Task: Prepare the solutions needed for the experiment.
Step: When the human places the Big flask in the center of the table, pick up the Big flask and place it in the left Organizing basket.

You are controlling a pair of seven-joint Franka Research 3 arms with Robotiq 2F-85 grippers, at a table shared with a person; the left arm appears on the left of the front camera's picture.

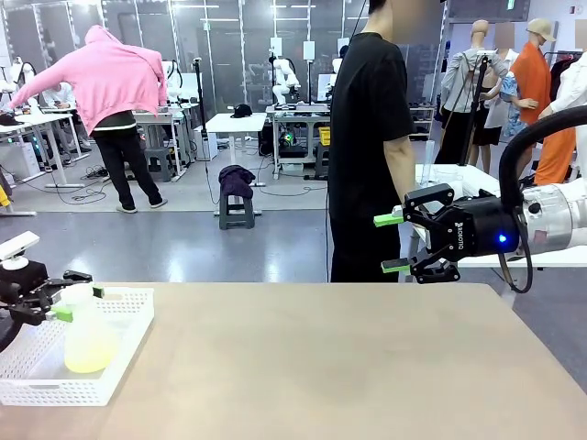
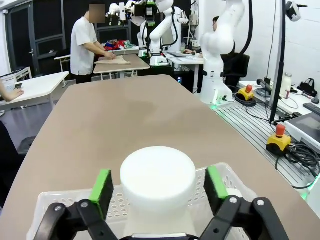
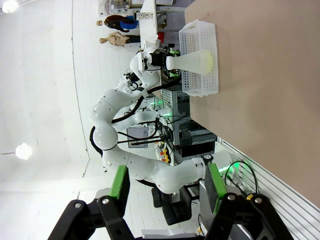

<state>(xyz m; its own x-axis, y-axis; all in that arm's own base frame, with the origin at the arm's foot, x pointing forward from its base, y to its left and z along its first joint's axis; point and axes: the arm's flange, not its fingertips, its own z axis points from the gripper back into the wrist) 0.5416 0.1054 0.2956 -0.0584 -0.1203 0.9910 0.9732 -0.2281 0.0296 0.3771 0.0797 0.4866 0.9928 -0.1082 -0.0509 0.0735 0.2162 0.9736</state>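
I see the left tool (image 1: 71,300) at the lower left of the front picture, sitting around the white neck of the frosted flask (image 1: 89,337). In the left wrist picture its two green pads (image 2: 101,186) stand on each side of the flask's white top (image 2: 158,175), with a thin gap on both sides. So this tool is spread wide and, as far as I can tell, it is not squeezing the flask. The view is very close, so I am not fully sure the pads are clear of it.

The flask stands upright in the white basket (image 1: 119,362), which has lots of small holes. The basket sits on the brown desk (image 1: 321,367) at the lower left of the front picture. The pale yellow liquid (image 1: 90,356) lies in the bottom of the flask as a low layer. In the right wrist picture I see the same basket (image 3: 200,57) and flask (image 3: 195,60) at the top of the frame, turned sideways, with the yellow liquid (image 3: 209,61) at the wide end.

The right tool (image 1: 393,243) is at the middle right of the front picture, up in the air above the desk's far edge. Its green pads are well apart and nothing is between them.

A person in a black shirt (image 1: 367,147) stands past the far side of the desk, just beside the right tool.
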